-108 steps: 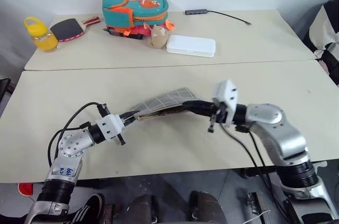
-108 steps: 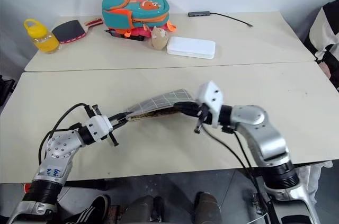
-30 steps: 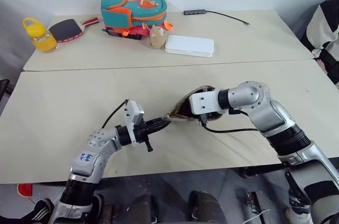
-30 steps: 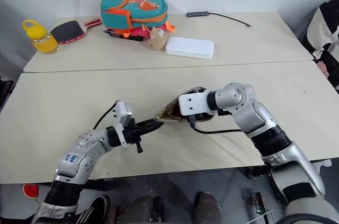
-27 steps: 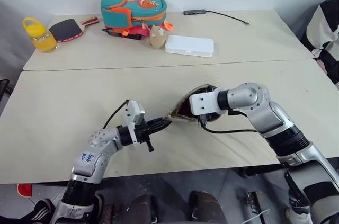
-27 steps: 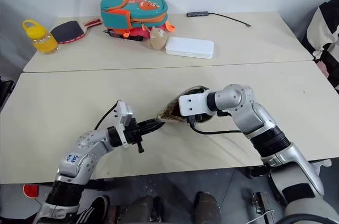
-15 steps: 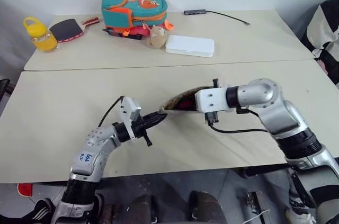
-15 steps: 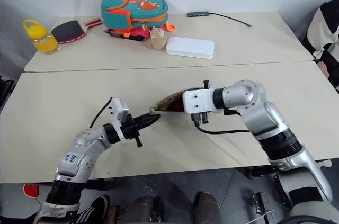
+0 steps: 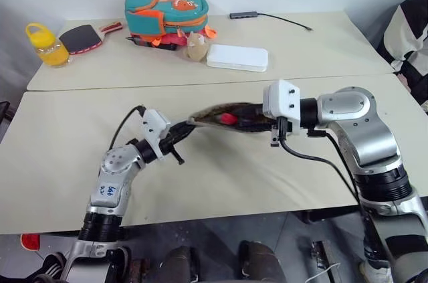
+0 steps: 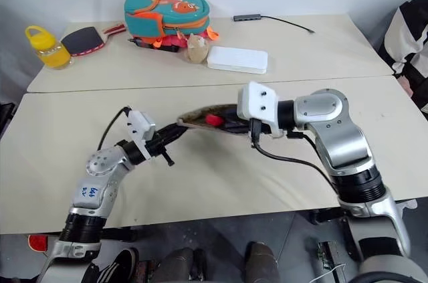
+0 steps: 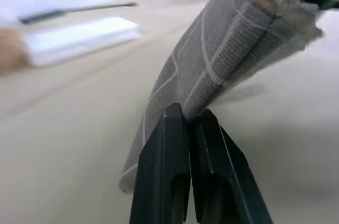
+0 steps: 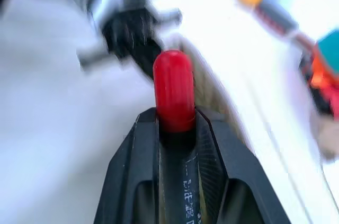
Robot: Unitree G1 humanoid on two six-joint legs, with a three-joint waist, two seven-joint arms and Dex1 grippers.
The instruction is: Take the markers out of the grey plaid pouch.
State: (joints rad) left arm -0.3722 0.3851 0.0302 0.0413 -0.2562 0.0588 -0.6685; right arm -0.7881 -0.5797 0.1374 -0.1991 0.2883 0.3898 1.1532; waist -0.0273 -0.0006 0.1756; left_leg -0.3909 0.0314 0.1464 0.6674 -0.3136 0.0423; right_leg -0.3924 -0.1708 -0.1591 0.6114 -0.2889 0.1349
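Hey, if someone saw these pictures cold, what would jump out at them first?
Probably the grey plaid pouch held up off the near table between the two arms, its end pinched in the shut left claw. Next, the red marker clamped in the right claw, its red tip showing at the pouch's mouth. Then the bright teal-and-orange backpack on the far table.

Both pincers clamped, left [image 11: 188, 121] and right [image 12: 176, 123] (facing each other).
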